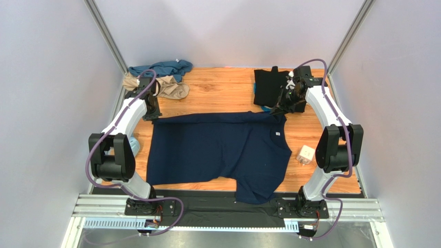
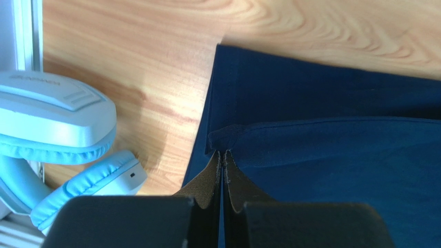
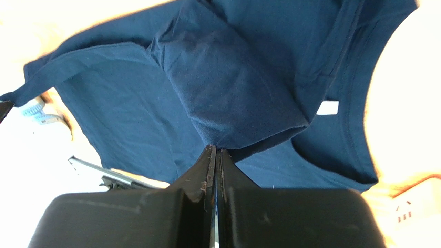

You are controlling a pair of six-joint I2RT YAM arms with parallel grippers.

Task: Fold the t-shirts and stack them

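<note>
Black fingertips of the left gripper (image 2: 223, 155) fill the near foreground of its wrist view, pressed together on a raised pleat at the far hem corner of the navy t-shirt (image 1: 217, 150). The right gripper (image 3: 215, 149) is likewise closed on navy cloth, pinching a bunched fold near the collar end, probably the far sleeve.

That shirt lies spread sideways across the table (image 1: 222, 90), collar to the right, its near sleeve drooping over the front edge. The black t-shirt (image 1: 269, 85) sits folded at the far right, beneath the raised right gripper, while the teal t-shirt (image 1: 163, 67) and tan t-shirt (image 1: 171, 88) lie heaped at the far left.

The step looks like a lengthwise fold. To do it well, both pinches should rise and travel together toward the near side, holding the far edge taut between them so the flap lands flat and straight — without dragging the whole garment further off the table.

Both arms reach forward with elbows raised and wrists tipped down — the left one along the left edge, above the pale blue headphones (image 2: 62, 124).
</note>
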